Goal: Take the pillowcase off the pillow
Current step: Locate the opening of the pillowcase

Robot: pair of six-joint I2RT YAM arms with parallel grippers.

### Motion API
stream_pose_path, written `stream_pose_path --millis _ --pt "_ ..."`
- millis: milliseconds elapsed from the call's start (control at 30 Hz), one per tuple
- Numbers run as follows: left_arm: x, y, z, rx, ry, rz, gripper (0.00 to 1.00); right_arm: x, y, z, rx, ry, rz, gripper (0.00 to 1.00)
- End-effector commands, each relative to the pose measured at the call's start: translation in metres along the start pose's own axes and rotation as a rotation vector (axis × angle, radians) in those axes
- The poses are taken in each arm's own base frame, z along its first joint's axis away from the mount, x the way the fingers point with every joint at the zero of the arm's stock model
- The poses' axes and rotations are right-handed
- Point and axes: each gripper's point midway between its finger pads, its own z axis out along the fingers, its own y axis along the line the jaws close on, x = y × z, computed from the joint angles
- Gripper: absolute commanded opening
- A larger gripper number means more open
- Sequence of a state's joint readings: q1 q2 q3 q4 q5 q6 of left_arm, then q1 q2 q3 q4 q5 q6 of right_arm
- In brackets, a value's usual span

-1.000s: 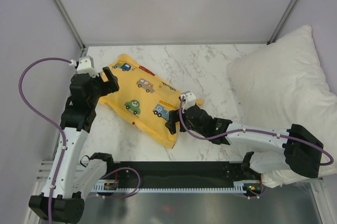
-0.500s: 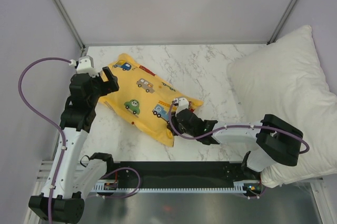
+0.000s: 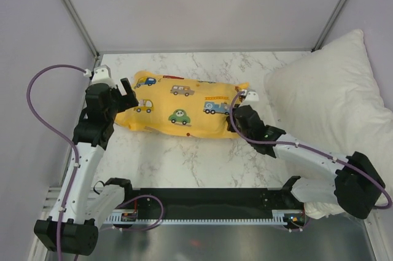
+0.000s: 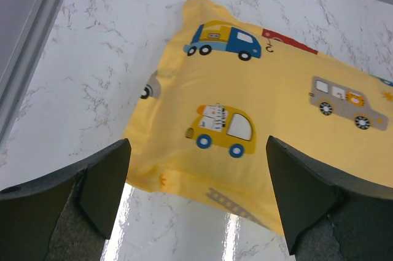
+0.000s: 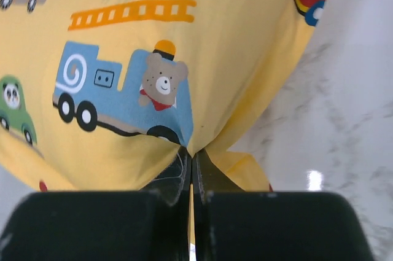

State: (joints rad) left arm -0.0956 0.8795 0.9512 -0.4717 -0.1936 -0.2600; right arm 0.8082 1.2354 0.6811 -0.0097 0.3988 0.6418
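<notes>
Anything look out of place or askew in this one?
Nothing is damaged or spilled. The pillowcase lies across the table, the right gripper is shut on its edge and the left gripper stands open at the other end. The large white pillow overhangs the table's right side.

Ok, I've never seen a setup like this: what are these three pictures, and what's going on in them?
Two robot arms are bolted at the near edge of a marble table. One picture looks down from above; the other two come from cameras on each wrist. On the table lies a yellow pillowcase printed with cars, visibly empty. A large white pillow rests at the right. The right tool is shut, pinching the pillowcase's fabric at its right end. The left tool is open at the other end, holding nothing.
</notes>
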Motion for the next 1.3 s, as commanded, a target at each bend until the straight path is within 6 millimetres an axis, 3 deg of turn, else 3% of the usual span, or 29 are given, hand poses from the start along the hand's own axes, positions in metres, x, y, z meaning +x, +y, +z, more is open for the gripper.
stream_pose_path --millis 0,33,233,400,500,600,633,733,767,1000,1067,1200,1267 --pt "-0.011 0.003 0.001 -0.026 -0.015 -0.017 0.98 -0.036 -0.040 -0.009 0.125 -0.101 -0.014 0.00" --pt "-0.005 0.003 0.004 -0.032 0.006 -0.021 0.98 -0.043 -0.052 -0.008 0.160 -0.117 0.000 0.00" --pt "0.027 0.015 0.012 -0.106 0.078 -0.085 0.98 -0.058 -0.079 -0.002 0.234 -0.136 0.023 0.00" --pt "0.071 -0.001 0.018 -0.084 0.176 -0.152 0.97 -0.057 -0.080 0.000 0.216 -0.130 0.038 0.01" --pt "0.097 -0.011 0.022 -0.107 0.208 -0.123 0.97 -0.060 -0.078 -0.002 0.196 -0.130 0.033 0.16" --pt "0.121 -0.013 0.024 -0.120 0.265 -0.120 0.94 -0.070 -0.074 -0.009 0.179 -0.139 0.017 0.49" --pt "0.131 -0.010 0.025 -0.134 0.287 -0.118 0.93 -0.072 -0.072 -0.011 0.168 -0.133 0.010 0.67" --pt "0.132 -0.005 0.021 -0.166 0.256 -0.125 0.93 -0.074 -0.060 -0.020 0.100 -0.110 -0.022 0.84" --pt "0.130 0.000 0.020 -0.193 0.236 -0.128 0.93 -0.073 -0.057 -0.024 0.082 -0.105 -0.028 0.85" --pt "0.152 0.007 0.027 -0.236 0.280 -0.126 0.93 -0.031 -0.068 -0.029 0.065 0.004 -0.032 0.88" --pt "0.153 0.000 0.032 -0.202 0.273 -0.130 0.92 -0.020 -0.067 -0.031 0.050 0.030 -0.010 0.88" --pt "0.147 -0.008 0.036 -0.157 0.241 -0.143 0.79 0.010 -0.069 -0.032 0.032 0.092 0.006 0.88" --pt "0.145 -0.009 0.039 -0.152 0.233 -0.129 0.68 0.015 -0.066 -0.031 0.014 0.102 0.017 0.88"
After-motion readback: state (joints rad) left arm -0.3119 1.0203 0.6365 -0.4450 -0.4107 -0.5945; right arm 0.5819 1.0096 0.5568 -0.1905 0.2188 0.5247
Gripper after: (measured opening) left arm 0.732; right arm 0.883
